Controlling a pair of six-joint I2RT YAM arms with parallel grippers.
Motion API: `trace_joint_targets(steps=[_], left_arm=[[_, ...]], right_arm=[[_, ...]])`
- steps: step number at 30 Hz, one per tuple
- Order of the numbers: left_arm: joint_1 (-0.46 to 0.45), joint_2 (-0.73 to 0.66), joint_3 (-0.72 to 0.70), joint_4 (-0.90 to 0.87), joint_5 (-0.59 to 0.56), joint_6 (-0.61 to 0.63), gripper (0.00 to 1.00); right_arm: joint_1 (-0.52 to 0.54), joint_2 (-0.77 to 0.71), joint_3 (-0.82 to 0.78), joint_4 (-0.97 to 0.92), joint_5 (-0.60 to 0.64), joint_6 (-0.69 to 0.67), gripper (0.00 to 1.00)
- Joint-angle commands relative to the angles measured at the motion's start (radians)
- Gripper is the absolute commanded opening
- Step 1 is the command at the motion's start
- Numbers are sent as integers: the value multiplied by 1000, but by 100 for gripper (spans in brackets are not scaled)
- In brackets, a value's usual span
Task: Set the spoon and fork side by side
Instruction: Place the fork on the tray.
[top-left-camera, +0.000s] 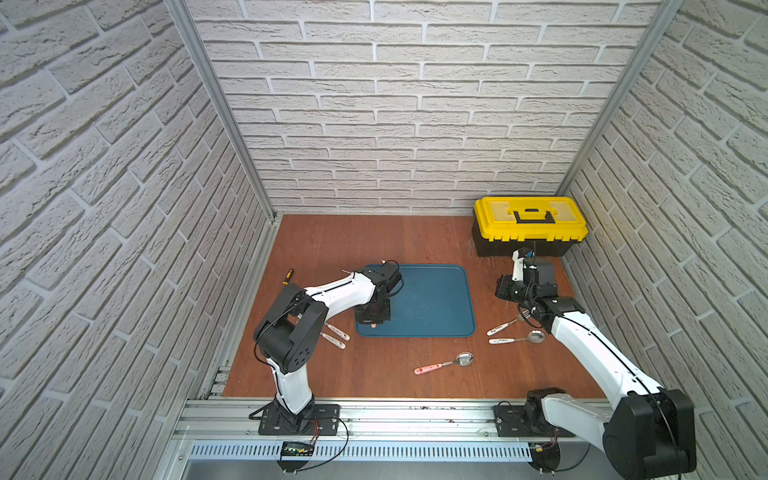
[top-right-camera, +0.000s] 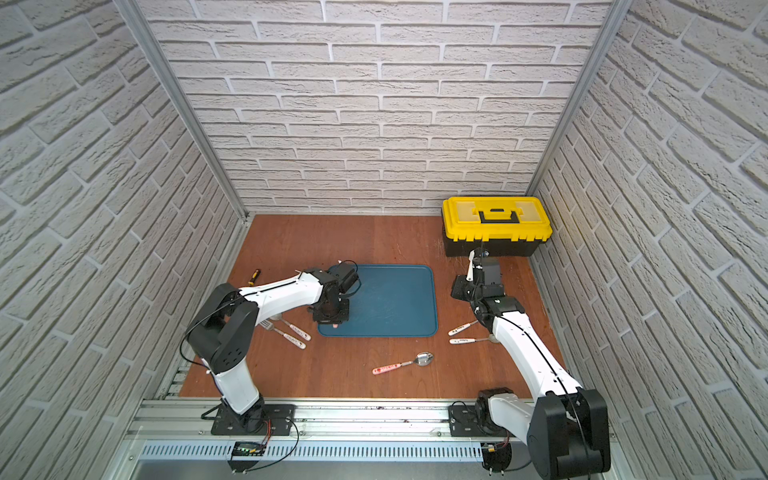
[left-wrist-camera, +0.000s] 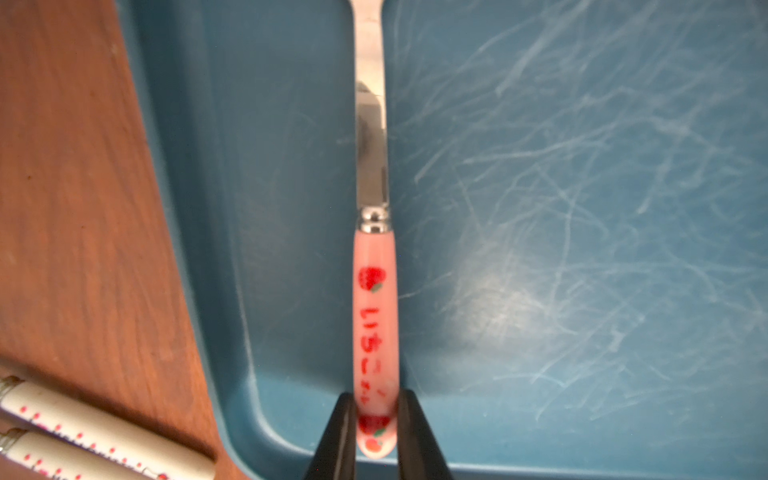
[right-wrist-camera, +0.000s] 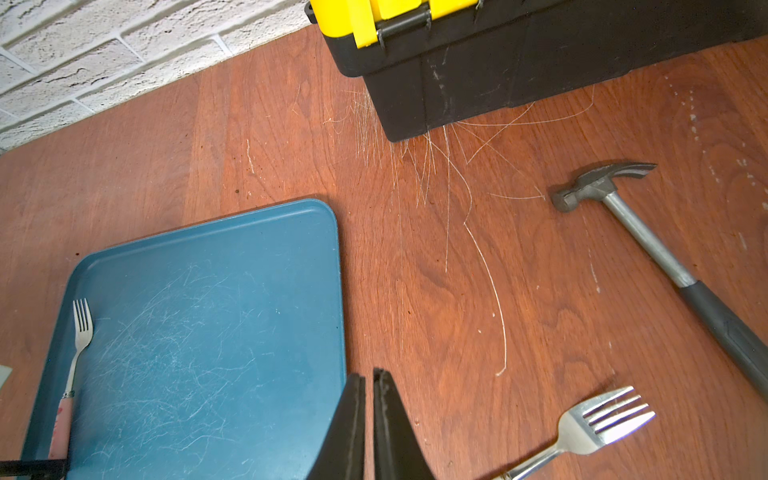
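Your left gripper opens around the fork's pink handle on the tray. Your right gripper has its fingers pressed together. The pink spoon lies on the table.

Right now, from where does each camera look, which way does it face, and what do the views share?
Top views: stereo head, high at the front, looking down and back over the table; left arm and right arm show.
Left wrist: on the left arm, looking along the left gripper, opening around the pink fork lying on the blue tray.
Right wrist: on the right arm, looking past the shut right gripper to the toolbox and hammer.
Shared: both wrist views show tray and pink fork.
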Motion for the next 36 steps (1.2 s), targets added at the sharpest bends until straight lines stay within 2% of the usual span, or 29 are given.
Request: trace_joint_targets(steps=[1,5,11,17,20,23,25,28,30,31,32,33,36], left_arm=[[0,9,-25,0,-7,5,27],[-1,13,-30,3,-5,0,40],[-4,0,-30,9,-19,-4,42],[-30,-108,36,-69,-142,-3,45],[-54,-198,103,-136,-212,31,53],[-115,-292,126,-90,-222,174,60],[-161,-338,92,37,-112,351,61],[-191,-292,117,33,44,519,57],[-236,-230,141,-9,79,629,51],[-264,-206,152,-23,68,683,43],[-294,-168,165,-38,31,713,24],[-311,-134,180,-51,30,740,16],[-366,-16,270,-133,94,816,39]], right_arm=[[4,-20,-9,32,-10,3,13],[3,-22,-9,33,-10,4,14],[4,-23,-10,32,-10,3,15],[4,-28,-10,31,-11,3,16],[4,-29,-8,32,-13,2,17],[4,-33,-10,31,-9,2,20],[4,-34,-11,29,1,-1,26],[2,-40,-10,17,32,5,31],[-2,-51,-17,8,71,16,35],[-5,-56,-22,11,81,19,35],[-9,-62,-25,12,88,24,35],[-12,-66,-27,12,92,26,36],[-18,-67,-23,3,93,26,41]])
